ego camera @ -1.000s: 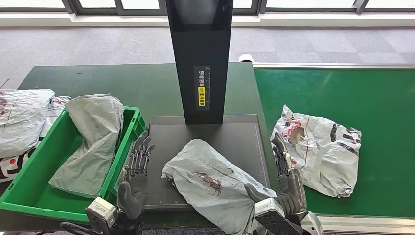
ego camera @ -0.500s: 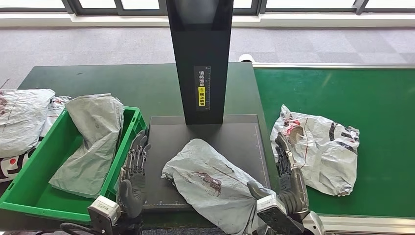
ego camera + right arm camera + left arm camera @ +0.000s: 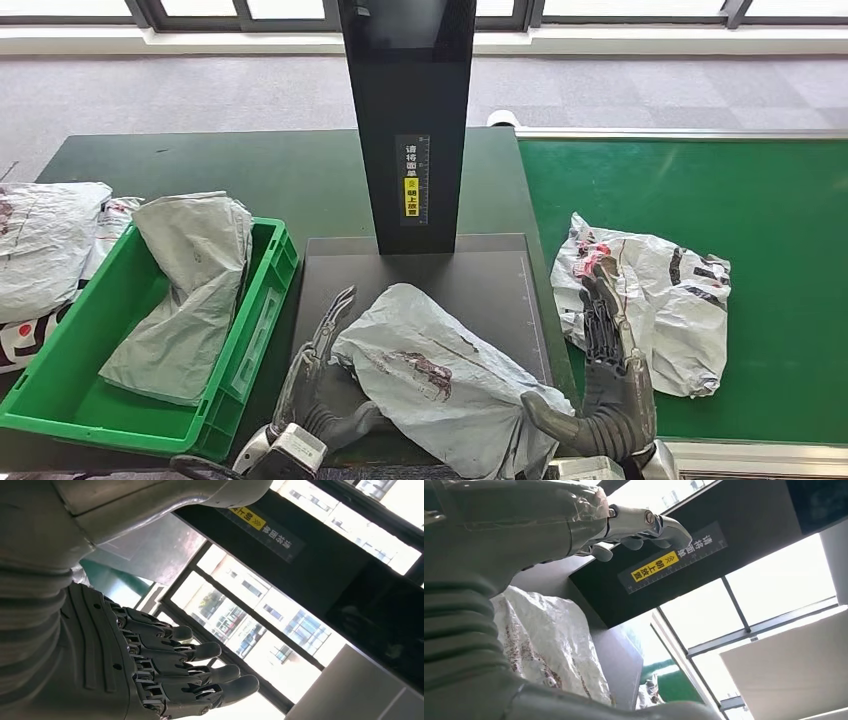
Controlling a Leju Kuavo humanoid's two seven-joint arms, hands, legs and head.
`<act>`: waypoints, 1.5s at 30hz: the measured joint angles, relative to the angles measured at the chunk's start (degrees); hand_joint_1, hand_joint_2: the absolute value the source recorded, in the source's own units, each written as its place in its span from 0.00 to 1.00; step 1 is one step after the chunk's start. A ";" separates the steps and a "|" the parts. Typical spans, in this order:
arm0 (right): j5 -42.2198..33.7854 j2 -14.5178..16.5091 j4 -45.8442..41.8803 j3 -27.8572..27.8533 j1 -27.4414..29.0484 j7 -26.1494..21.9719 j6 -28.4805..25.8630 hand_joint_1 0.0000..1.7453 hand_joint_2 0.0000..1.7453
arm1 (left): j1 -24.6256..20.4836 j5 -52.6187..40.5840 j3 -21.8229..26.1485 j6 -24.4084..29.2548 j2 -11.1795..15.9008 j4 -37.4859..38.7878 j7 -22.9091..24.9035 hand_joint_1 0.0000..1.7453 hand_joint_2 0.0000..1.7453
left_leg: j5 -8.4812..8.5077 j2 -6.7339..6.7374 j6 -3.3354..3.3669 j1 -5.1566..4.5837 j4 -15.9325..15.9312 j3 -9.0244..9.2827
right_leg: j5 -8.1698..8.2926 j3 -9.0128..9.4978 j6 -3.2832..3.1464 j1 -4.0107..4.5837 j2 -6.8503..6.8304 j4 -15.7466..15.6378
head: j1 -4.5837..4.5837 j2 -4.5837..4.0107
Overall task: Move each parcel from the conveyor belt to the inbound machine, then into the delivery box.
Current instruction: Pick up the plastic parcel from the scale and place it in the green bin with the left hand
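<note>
One grey parcel [image 3: 190, 290] already lies in the green box [image 3: 262, 330] at the left end of the bench [image 3: 250, 170], draped over the box's far wall, so by the look of it that one has gone the whole way; a second grey parcel [image 3: 440, 375] lies on the dark plate of the machine [image 3: 500, 275] in front of its black post [image 3: 408, 120], reaching from the middle of the plate out over its near right corner, so it seems to be at the middle stage, delivered to the machine but not yet in the box; a white printed parcel [image 3: 650, 300] lies on the green belt [image 3: 700, 190] near its left edge, not yet started; more white bags [image 3: 45, 240] lie at the far left edge of the bench beyond the box, and whether they belong to the job cannot be told; the left robot hand [image 3: 320, 375] lies at the left end of the parcel on the plate, its fingers apart, touching or nearly touching the bag without a grip that I can see; the right robot hand [image 3: 610, 350] stands between that parcel and the one on the belt, fingers straight and spread, holding nothing, its thumb close to the near end of the grey parcel; what remains, I judge, is to carry the plate's parcel left into the box, then take the belt's parcel through both stages.
</note>
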 joint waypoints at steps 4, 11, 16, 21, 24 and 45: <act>-8.94 -0.14 -1.71 0.03 0.49 -5.59 6.22 0.00 1.00 | -1.24 -7.38 -1.24 2.85 0.10 2.52 1.98 0.00 1.00 | 0.00 -0.02 0.01 0.00 0.00 0.00 | 0.01 0.03 0.00 0.00 -0.02 0.00 | 0.01 0.00; -13.55 -0.42 -3.41 0.07 -0.38 -6.97 14.03 0.00 1.00 | -5.10 -17.63 -5.19 2.39 0.11 11.19 5.84 0.00 1.00 | 0.01 -0.01 0.01 -0.01 0.00 0.02 | 0.03 0.05 0.01 -0.01 -0.01 0.00 | 0.02 0.00; -13.20 -0.39 -3.40 0.07 -1.76 -6.98 15.22 0.00 1.00 | -9.14 -19.99 -7.99 0.06 -0.04 20.46 7.12 0.00 1.00 | 0.02 -0.01 0.01 -0.01 0.01 0.03 | 0.04 0.08 0.03 -0.01 -0.01 0.00 | 0.02 0.00; -12.86 -0.44 -3.33 0.50 -2.65 -6.98 14.89 0.00 1.00 | -11.70 -20.34 -9.11 0.54 -0.81 28.60 6.32 0.00 1.00 | 0.02 -0.01 0.01 -0.01 0.01 0.02 | 0.04 0.06 0.03 -0.01 -0.01 0.01 | 0.02 0.00; -12.69 -0.50 -3.05 0.91 -3.81 -6.95 14.76 0.00 1.00 | -13.13 -20.02 -9.79 -0.38 -1.53 32.09 5.42 0.00 1.00 | 0.02 -0.03 0.01 -0.01 0.01 0.00 | 0.04 0.07 0.03 -0.01 -0.01 0.01 | 0.02 0.00; -12.54 -0.50 -1.37 1.53 -6.13 -6.92 14.92 0.00 1.00 | -16.09 -19.74 -10.95 -1.66 -3.18 38.31 4.62 0.00 1.00 | 0.02 -0.04 0.02 -0.01 0.01 0.03 | 0.04 0.12 0.03 -0.01 -0.03 0.01 | 0.01 0.00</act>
